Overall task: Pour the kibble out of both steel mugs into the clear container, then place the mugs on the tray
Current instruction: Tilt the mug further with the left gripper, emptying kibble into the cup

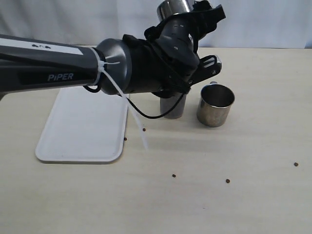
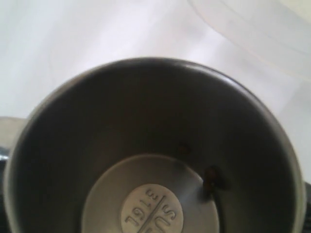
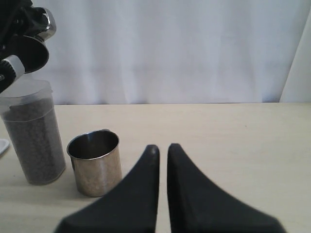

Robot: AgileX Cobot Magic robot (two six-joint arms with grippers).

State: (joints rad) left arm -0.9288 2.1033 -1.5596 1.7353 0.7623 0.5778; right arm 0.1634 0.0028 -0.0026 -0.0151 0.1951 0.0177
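My left gripper (image 1: 192, 17) is shut on one steel mug (image 1: 174, 6), held tipped high above the clear container (image 1: 173, 108), which the arm mostly hides. In the left wrist view the mug's inside (image 2: 155, 145) fills the frame, almost bare, with a pellet or two of kibble (image 2: 211, 177) stuck near the bottom. In the right wrist view the container (image 3: 34, 141) is nearly full of kibble. The second steel mug (image 1: 215, 105) (image 3: 95, 162) stands upright and empty beside it. My right gripper (image 3: 163, 148) hovers, shut on nothing, to that mug's side. The white tray (image 1: 83, 126) lies at left, bare.
Loose pellets lie on the tabletop: one by the tray's corner (image 1: 125, 139), two toward the front (image 1: 174, 175) (image 1: 227, 181), one at the far right (image 1: 296, 164). A white curtain backs the table.
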